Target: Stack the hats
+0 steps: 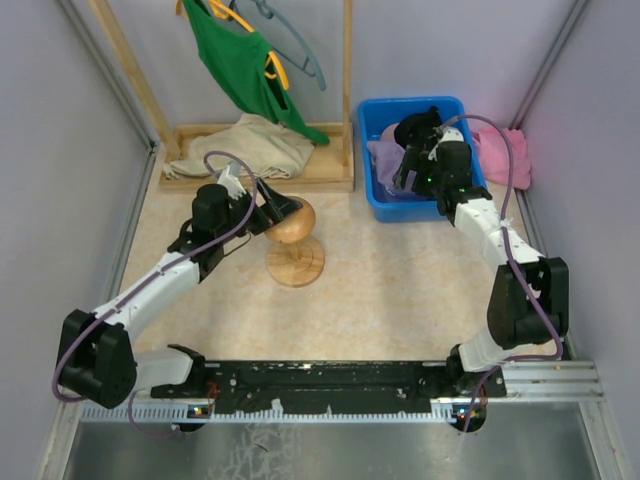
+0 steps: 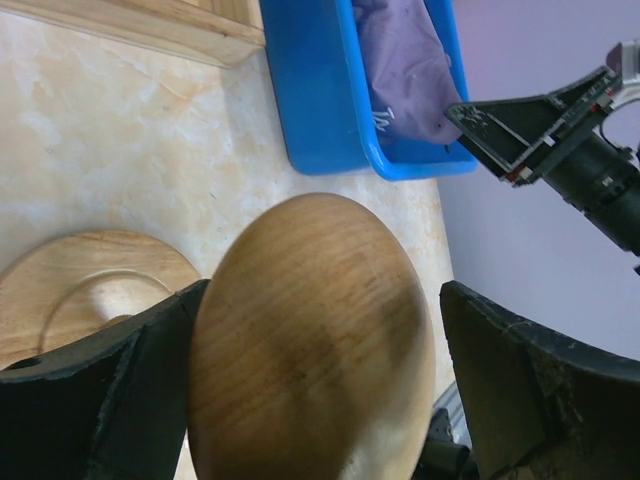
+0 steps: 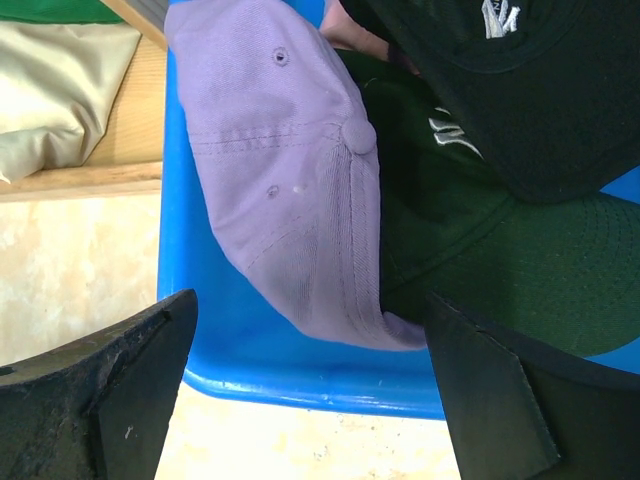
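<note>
Both jaws gape empty: my left gripper (image 2: 320, 385) straddles the wooden hat stand (image 2: 310, 330), probably to steady it; my right gripper (image 3: 310, 400) hangs over the lavender hat (image 3: 300, 180), beside black hats (image 3: 530, 100) in the blue bin (image 3: 250, 375).

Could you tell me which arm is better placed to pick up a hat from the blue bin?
Right. The right gripper, open, hangs over the lavender cap in the blue bin; the left gripper straddles the wooden stand head.
</note>
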